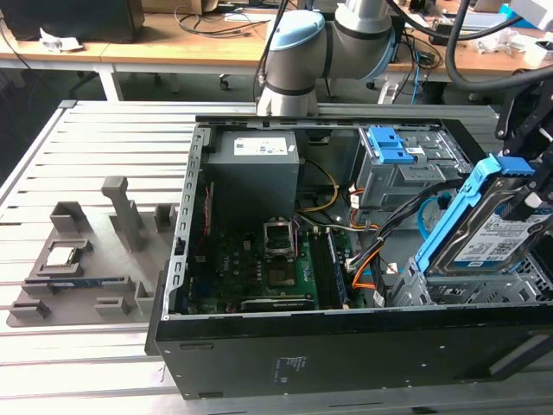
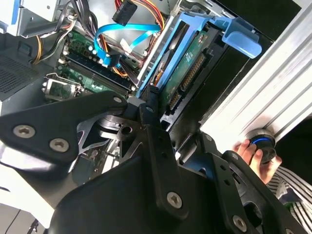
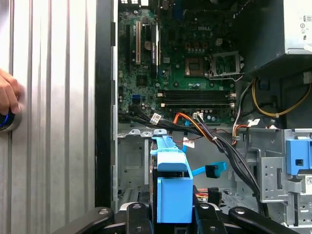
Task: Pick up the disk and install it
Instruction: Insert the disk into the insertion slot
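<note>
I assess this as a robotics lab or electronics workshop. Evidence in the exterior view: a slotted aluminium table [image 1: 95, 147] carries an opened computer case [image 1: 346, 346] with its motherboard [image 1: 259, 259] exposed. A grey fixture tray [image 1: 91, 232] of components lies at 9 o'clock from the case. Wooden workbenches [image 1: 155, 47] strewn with cables [image 1: 207, 17] stand at 12 o'clock. A robot arm [image 1: 294, 52] rises there too.

disk [image 1: 494, 232] – blue plastic rails, table [image 1: 112, 138] – ribbed metal
</note>
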Available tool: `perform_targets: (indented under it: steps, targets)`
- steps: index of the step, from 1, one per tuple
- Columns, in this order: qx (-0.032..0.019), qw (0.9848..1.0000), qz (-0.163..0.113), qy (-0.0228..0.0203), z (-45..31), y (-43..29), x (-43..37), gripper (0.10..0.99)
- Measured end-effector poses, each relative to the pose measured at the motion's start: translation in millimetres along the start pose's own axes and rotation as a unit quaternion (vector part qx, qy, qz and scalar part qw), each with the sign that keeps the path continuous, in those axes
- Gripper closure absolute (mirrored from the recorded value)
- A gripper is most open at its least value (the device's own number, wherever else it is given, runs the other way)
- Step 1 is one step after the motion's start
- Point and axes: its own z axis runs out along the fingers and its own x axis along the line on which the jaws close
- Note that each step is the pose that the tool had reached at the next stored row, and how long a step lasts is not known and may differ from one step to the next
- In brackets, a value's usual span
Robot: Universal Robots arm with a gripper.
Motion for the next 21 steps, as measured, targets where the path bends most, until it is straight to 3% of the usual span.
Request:
perform_targets:
  steps: [6,11,17,21]
  targets:
    - [-0.0003,1.0,0.0,0.0,13.6,-0.7,0.3,0.722]
    - [-0.0003,1.0,0.0,0.0,32.3,-1.8,0.6,0.722]
    - [-0.0003,1.0,0.0,0.0002,46.1,-2.6,0.9,0.722]
    - [-0.0003,1.0,0.0,0.0002,46.5,-2.6,0.9,0.722]
